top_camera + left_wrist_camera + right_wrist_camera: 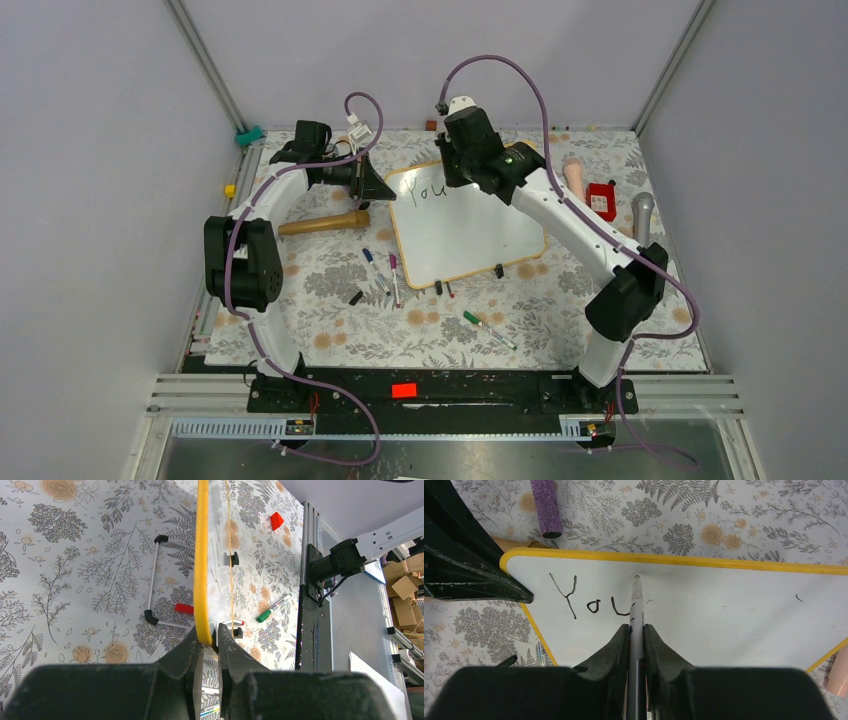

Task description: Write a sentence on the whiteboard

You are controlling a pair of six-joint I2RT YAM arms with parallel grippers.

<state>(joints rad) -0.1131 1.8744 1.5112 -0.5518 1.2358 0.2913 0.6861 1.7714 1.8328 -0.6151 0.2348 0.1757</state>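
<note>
Twice clamped shut: with the left gripper (206, 636) on the yellow rim of the whiteboard (724, 615), seen edge-on straight ahead of its fingertips; with the right gripper (636, 632) around a marker (637, 597) sticking out forward between its fingers. Touching the board with the tip just ahead of those fingers. Reads only "You" for the sentence (591, 602), just left of the marker tip, near the rounded corner.

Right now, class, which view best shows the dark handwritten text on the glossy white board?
Right wrist: the dark handwritten text, "You", is large. Top external shows it tiny; left wrist, only the glossy white board edge-on.
</note>
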